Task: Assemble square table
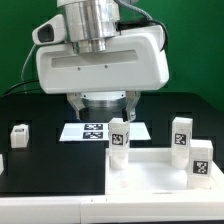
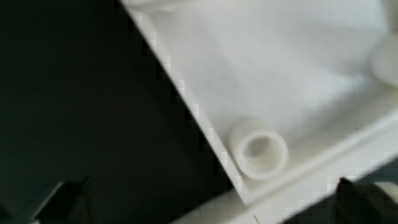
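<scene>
One arm hung straight down over the table's middle, its gripper (image 2: 199, 205) spread apart, empty. Four tagged legs (image 1: 19, 133) ran left to right, the first lying down; the last three rose from the square panel's corners at the exterior view's right.

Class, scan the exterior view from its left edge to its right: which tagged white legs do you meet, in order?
Lone leg on the black table → leg by the marker board → far right leg → nearest right leg.

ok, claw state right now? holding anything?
Claw: open, holding nothing; it hangs over the panel near a corner socket.
</scene>
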Controlling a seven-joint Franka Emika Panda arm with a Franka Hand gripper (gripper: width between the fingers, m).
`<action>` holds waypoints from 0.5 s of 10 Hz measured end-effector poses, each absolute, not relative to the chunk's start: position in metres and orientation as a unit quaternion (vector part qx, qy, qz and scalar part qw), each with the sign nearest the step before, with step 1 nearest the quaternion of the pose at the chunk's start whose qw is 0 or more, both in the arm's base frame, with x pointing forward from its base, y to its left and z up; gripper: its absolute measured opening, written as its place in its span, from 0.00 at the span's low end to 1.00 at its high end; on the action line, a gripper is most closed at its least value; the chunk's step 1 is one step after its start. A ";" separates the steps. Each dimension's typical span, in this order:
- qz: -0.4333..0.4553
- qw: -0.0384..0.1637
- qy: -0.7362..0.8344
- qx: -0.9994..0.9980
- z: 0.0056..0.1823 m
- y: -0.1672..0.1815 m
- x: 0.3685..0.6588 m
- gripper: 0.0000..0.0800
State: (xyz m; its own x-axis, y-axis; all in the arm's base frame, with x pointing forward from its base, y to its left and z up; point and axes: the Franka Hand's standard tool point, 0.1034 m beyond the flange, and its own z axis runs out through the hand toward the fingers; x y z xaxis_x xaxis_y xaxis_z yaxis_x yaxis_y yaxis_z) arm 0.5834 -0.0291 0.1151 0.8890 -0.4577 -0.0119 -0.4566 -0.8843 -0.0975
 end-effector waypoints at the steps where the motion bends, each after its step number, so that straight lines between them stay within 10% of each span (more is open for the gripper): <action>1: -0.016 0.043 0.211 -0.976 0.120 -0.027 0.592 0.81; 5: -0.016 0.042 0.149 -0.988 0.116 -0.033 0.586 0.81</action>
State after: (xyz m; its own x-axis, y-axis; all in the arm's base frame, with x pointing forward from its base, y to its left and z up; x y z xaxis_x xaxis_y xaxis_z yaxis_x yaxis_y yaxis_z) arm 0.5863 -0.0334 0.1160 0.9552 -0.2955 0.0184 -0.2928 -0.9521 -0.0882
